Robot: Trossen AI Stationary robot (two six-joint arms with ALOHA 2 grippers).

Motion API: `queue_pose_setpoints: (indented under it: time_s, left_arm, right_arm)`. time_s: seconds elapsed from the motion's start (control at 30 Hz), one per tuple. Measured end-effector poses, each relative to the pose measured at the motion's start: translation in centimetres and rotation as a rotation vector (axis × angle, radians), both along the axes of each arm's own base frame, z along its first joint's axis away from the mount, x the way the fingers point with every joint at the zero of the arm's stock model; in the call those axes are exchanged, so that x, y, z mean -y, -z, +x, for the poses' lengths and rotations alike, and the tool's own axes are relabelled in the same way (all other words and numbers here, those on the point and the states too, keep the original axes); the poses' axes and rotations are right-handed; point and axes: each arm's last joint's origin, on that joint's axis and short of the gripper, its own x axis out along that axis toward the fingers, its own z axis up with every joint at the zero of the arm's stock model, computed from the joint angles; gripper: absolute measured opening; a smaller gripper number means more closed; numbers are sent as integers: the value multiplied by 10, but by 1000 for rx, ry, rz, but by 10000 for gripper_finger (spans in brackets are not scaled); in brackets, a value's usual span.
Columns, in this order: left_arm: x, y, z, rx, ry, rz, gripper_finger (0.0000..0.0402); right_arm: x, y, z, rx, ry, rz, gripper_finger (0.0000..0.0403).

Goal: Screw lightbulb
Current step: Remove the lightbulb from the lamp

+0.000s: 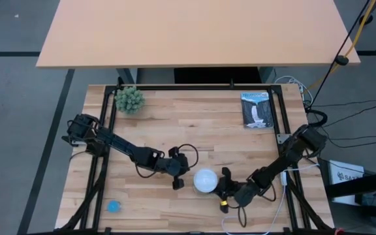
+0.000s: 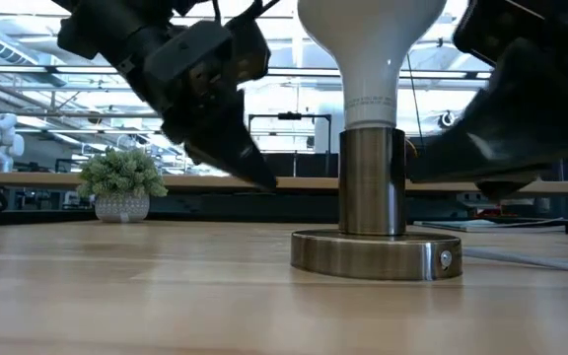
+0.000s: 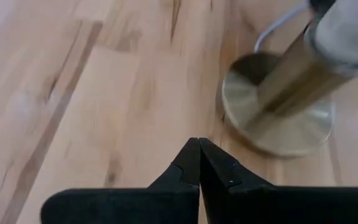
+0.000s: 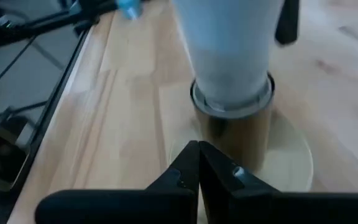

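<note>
Item: lightbulb [image 1: 205, 180], white, dome up, standing upright with its neck seated in a brass-coloured socket post [image 2: 371, 182] on a round metal base [image 2: 377, 254], near the front middle of the wooden table [image 1: 194, 124]. Left gripper [image 1: 178, 183]: just beside the bulb on its left, fingers pressed together at the tips, holding nothing, clear of bulb and base. Right gripper [image 1: 224, 194]: just beside the bulb on its right and slightly nearer the front edge, fingers likewise pinched together, empty, pointed at the socket post. Other contents: small potted plant [image 1: 129, 99] at the far left corner; picture card [image 1: 256, 109] lying flat toward the far right; small blue object [image 1: 113, 206] near the front left edge; white cord [image 1: 281, 196] trailing off the front right of the table.
</note>
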Motion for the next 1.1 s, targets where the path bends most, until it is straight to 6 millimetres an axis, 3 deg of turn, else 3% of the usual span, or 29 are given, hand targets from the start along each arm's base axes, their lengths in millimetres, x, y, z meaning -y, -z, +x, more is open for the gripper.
queue_pose_setpoints:
  time_s: [0.17,0.37,0.77,0.93,1.1]
  left_arm:
    - [9,3,-5,-52,67,-32,0]
    - [20,8,-15,-142,133,-37,0]
    - [31,10,-22,-152,183,18,0]
    - [34,9,-24,-118,156,135,0]
    - [33,25,-43,-38,122,109,0]
  right_arm:
    - [-10,7,16,21,71,-11,0]
    - [-5,28,37,6,183,4,0]
    - [43,28,92,28,354,0,0]
    - [31,5,88,56,286,-27,0]
    - [13,-15,65,9,307,-92,0]
